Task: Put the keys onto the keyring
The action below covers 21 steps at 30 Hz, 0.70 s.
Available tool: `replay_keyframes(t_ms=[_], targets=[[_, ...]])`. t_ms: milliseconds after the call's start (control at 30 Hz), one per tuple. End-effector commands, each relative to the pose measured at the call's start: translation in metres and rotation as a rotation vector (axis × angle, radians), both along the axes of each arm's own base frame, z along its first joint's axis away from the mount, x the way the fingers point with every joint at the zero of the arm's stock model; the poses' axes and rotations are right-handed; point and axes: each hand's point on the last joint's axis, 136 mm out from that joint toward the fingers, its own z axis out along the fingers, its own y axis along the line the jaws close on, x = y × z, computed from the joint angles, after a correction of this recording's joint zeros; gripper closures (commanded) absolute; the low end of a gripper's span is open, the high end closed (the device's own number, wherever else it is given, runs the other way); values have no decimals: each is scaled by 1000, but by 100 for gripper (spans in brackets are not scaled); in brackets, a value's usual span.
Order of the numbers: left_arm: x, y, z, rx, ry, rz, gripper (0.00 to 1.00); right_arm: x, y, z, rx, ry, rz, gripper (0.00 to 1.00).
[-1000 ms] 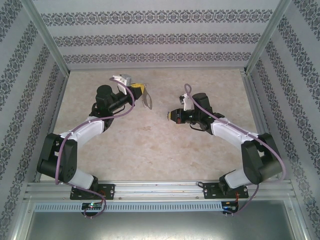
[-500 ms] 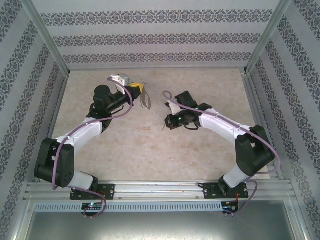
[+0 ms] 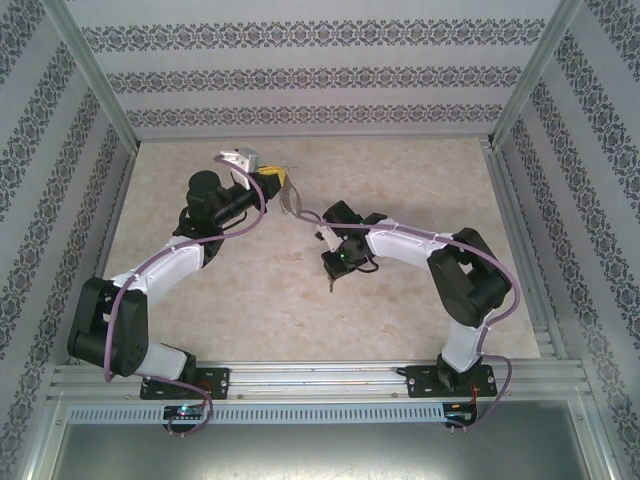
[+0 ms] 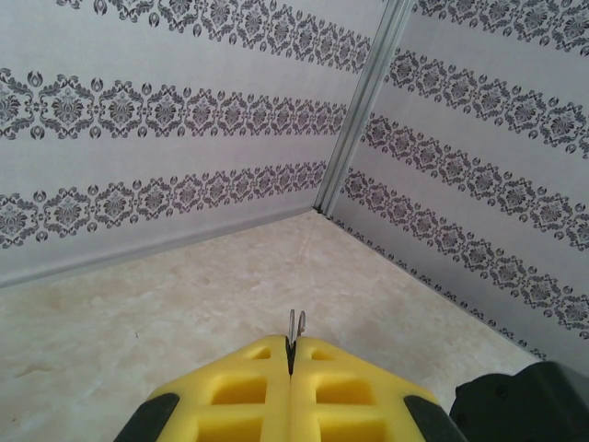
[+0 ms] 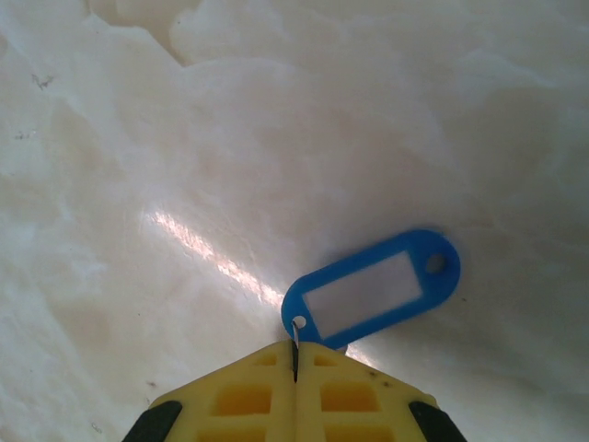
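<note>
Left gripper pinched shut on the keyring (seen edge-on); right gripper clamped on the keys by their metal end. Present that end squarely to the keyring's opening, both grips firm.

You'll find nothing readable anywhere; the white insert on the blue key tag is blank.

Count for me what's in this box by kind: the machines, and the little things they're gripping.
Robot arms: 2, left and right
Metal loop: 1, pinched in the left gripper
Key with blue tag: 1, its metal end pinched in the right gripper
Total: 4
</note>
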Motion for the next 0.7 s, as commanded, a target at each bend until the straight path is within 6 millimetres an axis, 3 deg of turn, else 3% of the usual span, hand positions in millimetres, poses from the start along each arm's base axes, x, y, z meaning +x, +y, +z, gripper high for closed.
replay_keyframes(t_ms=[0,100,300,667], targets=[[-7,2,18,-2,-56,9,100,8,10,7,23,-19,-22,86],[-7,3,19,-5,-58,8,100,11,5,14,19,-49,-71,74],[-7,2,20,-13,-65,6,100,14,-5,32,76,-81,-216,68],[-6,1,19,-8,-70,3,100,1,-8,5,45,-2,-342,68]])
